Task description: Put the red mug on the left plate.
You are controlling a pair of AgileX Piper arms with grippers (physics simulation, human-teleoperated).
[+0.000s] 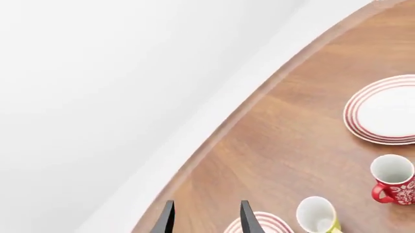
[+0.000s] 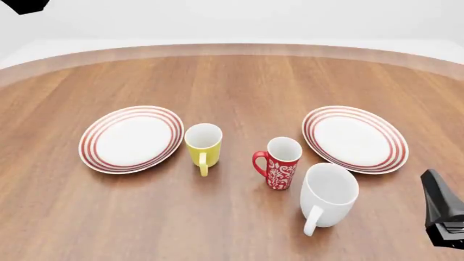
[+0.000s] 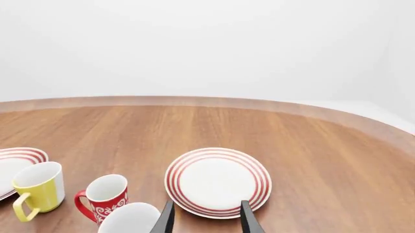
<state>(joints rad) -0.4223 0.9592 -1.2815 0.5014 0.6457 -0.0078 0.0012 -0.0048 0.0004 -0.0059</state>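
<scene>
- Nearest the front camera, the white mug [image 2: 330, 193] is standing upright on the table [image 2: 239, 81], handle pointing toward me, open mouth facing up.
- Just beside it, slightly farther back and to its left, the red mug [image 2: 279, 163] is sitting upright, handle pointing left. It's on bare wood, not on either plate.
- I'm seeing the yellow mug [image 2: 203, 144] standing left of the red mug, a clear gap between them, handle toward me.
- The left plate [image 2: 131, 138] is lying flat just left of the yellow mug, near it but apart; nothing is resting on it.
- The right plate [image 2: 355, 138] is lying flat to the right of the red mug and behind the white mug.
- My right gripper [image 3: 205, 218] is hovering low at the front view's right edge, fingers apart with nothing between them, looking over the white mug's rim toward the right plate.
- My left gripper [image 1: 205, 219] is sitting high, off the table's left side, fingers apart, holding nothing, well apart from all mugs.
</scene>
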